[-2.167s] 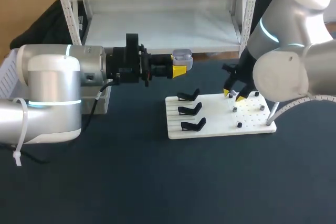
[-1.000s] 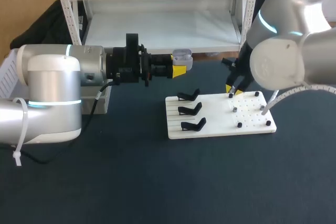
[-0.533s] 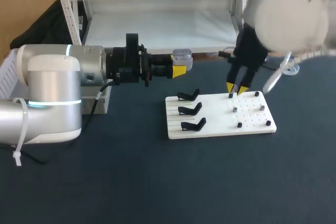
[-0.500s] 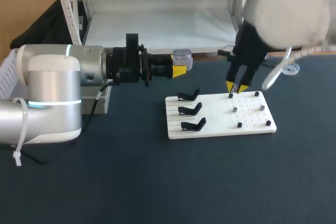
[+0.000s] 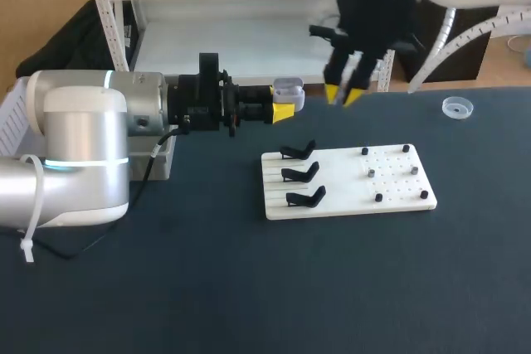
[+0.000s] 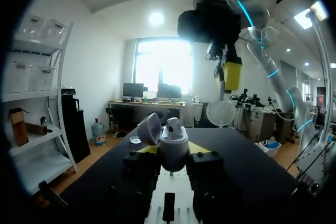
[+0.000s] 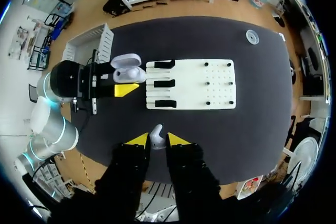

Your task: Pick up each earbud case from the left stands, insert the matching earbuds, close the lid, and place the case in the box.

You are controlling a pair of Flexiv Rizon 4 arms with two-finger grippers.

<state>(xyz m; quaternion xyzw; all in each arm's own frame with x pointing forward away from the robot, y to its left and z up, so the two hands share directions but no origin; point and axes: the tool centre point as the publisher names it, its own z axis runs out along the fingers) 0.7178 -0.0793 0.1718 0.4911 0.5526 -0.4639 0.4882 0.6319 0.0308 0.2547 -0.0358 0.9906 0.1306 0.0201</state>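
Lifted clear of the board (image 5: 398, 195), your right gripper (image 7: 157, 140) now hangs high, jaws nearly together, pinching a white earbud (image 7: 155, 132). Your left gripper (image 5: 283, 111) clamps the open case (image 5: 288, 86) aloft, near the board.

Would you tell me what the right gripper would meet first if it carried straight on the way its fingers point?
Most likely the bare dark table just beside the white board, not the open case. The right gripper, holding an earbud, hangs high above, so depth is uncertain.
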